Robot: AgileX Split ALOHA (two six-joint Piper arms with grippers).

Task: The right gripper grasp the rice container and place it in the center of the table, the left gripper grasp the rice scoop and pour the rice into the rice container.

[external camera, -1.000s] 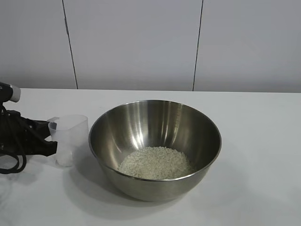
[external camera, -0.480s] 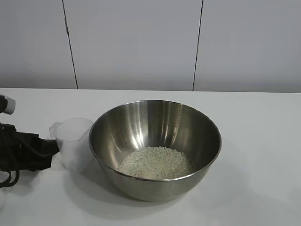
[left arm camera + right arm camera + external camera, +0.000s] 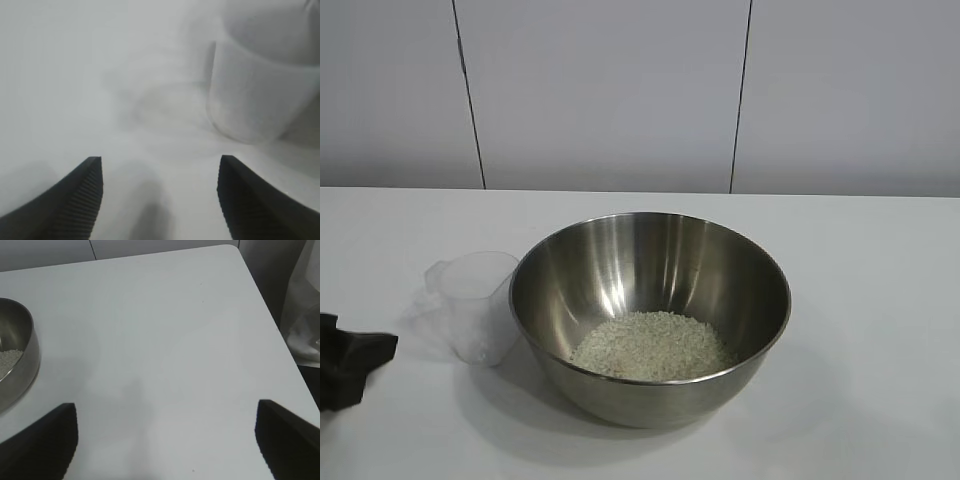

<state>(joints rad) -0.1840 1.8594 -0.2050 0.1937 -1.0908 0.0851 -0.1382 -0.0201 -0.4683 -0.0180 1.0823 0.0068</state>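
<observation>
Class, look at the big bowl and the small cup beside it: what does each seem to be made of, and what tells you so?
Rice container: apparently stainless steel, polished; its wall mirrors light in bright streaks. Rice scoop: likely clear, slightly frosted plastic; the table shows through it.

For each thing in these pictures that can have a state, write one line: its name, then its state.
rice container: upright on the table, holding rice.
rice: heaped in the container's bottom.
rice scoop: upright beside the container, empty, not held.
left gripper: open, fingers apart, clear of the scoop.
right gripper: open over bare table, holding nothing.
</observation>
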